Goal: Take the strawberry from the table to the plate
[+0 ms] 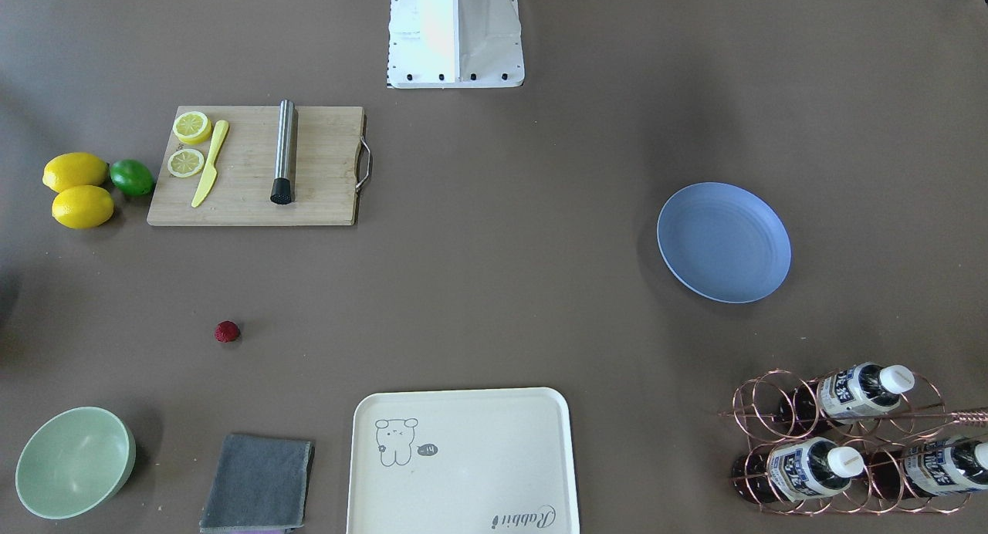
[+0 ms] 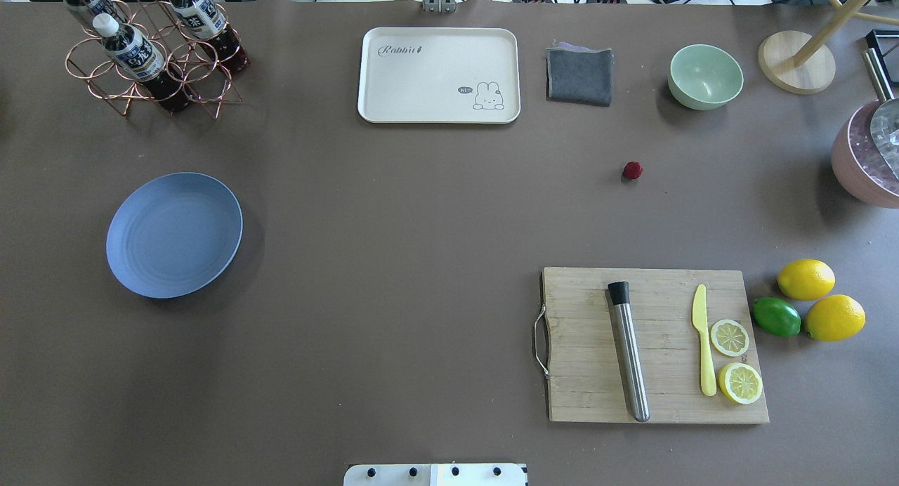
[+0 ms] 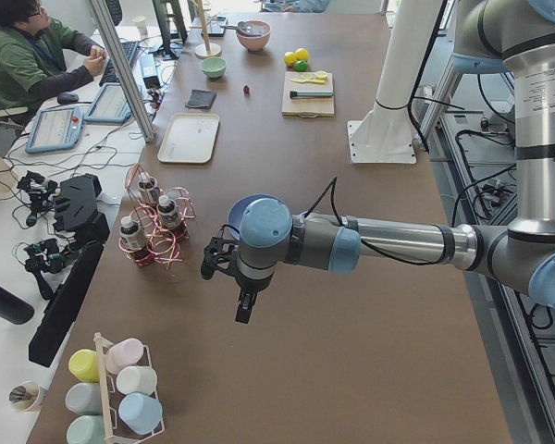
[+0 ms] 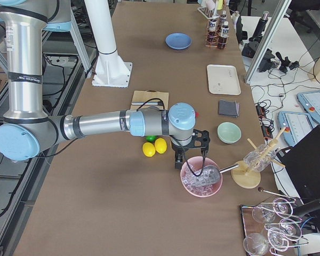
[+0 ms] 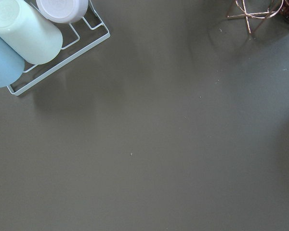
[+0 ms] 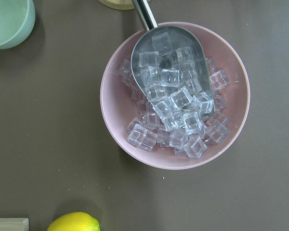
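The strawberry (image 1: 227, 332) (image 2: 632, 171) is a tiny dark-red berry lying alone on the brown table (image 1: 494, 287), between the cutting board and the green bowl. The blue-grey plate (image 1: 724, 242) (image 2: 174, 234) lies bare on the table's other half. Neither gripper shows in the overhead or front views. The left gripper (image 3: 231, 282) hangs above the table's end beyond the plate, near the bottle rack. The right gripper (image 4: 191, 160) hovers over a pink bowl of ice, far from the strawberry. I cannot tell whether either is open or shut.
A wooden cutting board (image 2: 653, 344) carries a steel muddler, a yellow knife and lemon halves; two lemons and a lime (image 2: 776, 316) lie beside it. Cream tray (image 2: 439, 75), grey cloth (image 2: 579, 76), green bowl (image 2: 705, 76), bottle rack (image 2: 151, 50), ice bowl (image 6: 176, 96), cup rack (image 5: 33, 33). A person sits beside the table (image 3: 37, 55).
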`<state>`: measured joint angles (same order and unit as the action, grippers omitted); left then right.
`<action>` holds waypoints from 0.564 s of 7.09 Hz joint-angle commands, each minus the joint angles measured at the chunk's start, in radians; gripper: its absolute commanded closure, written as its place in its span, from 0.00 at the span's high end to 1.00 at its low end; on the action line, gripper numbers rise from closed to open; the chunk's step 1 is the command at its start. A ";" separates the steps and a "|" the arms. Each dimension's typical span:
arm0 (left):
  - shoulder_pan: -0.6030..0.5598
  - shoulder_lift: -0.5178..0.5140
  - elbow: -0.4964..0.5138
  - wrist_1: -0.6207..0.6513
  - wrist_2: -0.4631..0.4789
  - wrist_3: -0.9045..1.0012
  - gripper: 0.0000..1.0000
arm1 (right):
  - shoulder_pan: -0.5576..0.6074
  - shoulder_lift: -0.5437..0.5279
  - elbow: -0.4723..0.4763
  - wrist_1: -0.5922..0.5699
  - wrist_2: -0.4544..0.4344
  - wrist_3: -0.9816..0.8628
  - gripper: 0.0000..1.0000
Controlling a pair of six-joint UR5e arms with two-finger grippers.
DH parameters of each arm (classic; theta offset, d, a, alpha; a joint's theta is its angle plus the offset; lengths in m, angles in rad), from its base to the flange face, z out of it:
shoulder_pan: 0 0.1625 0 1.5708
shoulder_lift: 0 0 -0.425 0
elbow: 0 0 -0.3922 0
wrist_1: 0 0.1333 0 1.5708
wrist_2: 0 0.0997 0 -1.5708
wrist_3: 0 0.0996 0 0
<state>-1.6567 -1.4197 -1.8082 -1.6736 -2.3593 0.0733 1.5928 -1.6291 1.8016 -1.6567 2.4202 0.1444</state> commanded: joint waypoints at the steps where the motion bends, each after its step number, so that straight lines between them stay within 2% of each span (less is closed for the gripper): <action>1: -0.003 0.002 0.001 0.000 0.002 0.003 0.98 | 0.004 0.000 0.001 0.000 0.000 0.000 1.00; 4: -0.003 0.001 0.006 0.002 -0.002 0.000 0.98 | 0.004 0.002 0.004 0.001 0.002 0.004 1.00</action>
<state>-1.6597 -1.4178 -1.8042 -1.6722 -2.3605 0.0739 1.5968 -1.6278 1.8042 -1.6564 2.4210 0.1473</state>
